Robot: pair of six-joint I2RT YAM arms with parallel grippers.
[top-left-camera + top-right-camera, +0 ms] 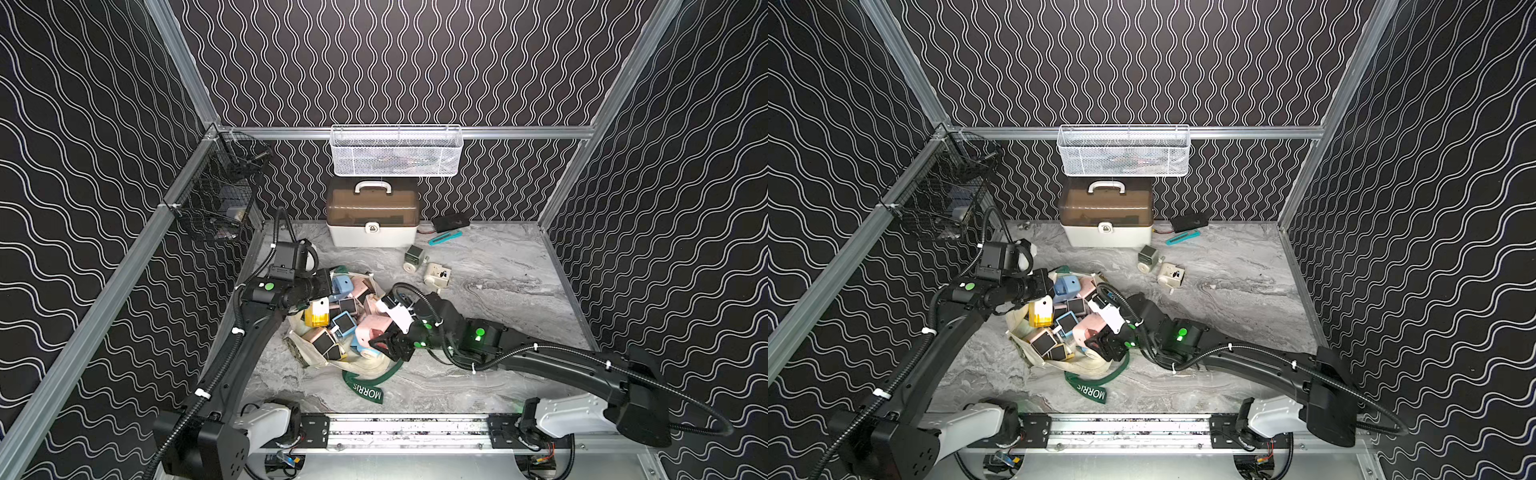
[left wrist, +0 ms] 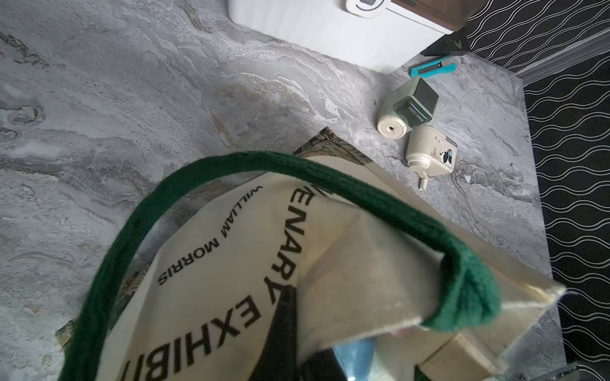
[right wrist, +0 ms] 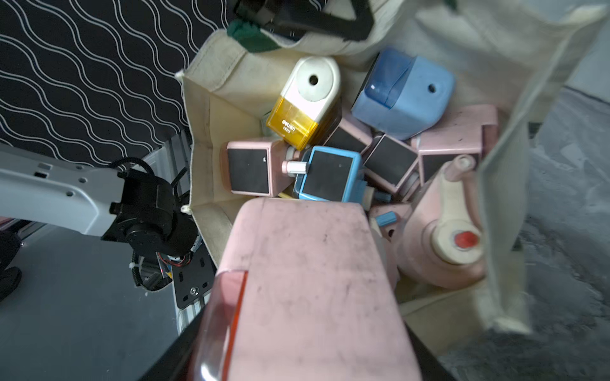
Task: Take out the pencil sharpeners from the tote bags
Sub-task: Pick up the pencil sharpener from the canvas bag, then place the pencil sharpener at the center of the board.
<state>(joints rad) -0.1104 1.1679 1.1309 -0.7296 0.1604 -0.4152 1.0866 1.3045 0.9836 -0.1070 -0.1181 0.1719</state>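
Note:
The cream tote bag (image 1: 365, 365) with green "MORRIS" straps (image 1: 368, 390) lies open on the table, full of several pencil sharpeners in pink, blue and yellow. My left gripper (image 1: 328, 291) is shut on the bag's far rim, with printed canvas (image 2: 231, 264) draped over its jaws. My right gripper (image 3: 307, 346) is at the bag's mouth, shut on a large pink pencil sharpener (image 3: 307, 280), which shows in both top views (image 1: 374, 326) (image 1: 1088, 328). A pale green sharpener (image 1: 415, 257) and a cream one (image 1: 437, 275) lie on the table behind the bag.
A white-and-brown case (image 1: 372, 220) stands against the back wall, with a teal tool (image 1: 445, 237) and a black device (image 1: 451, 222) to its right. A white mesh basket (image 1: 395, 151) hangs above it. A black wire basket (image 1: 220, 195) hangs on the left wall.

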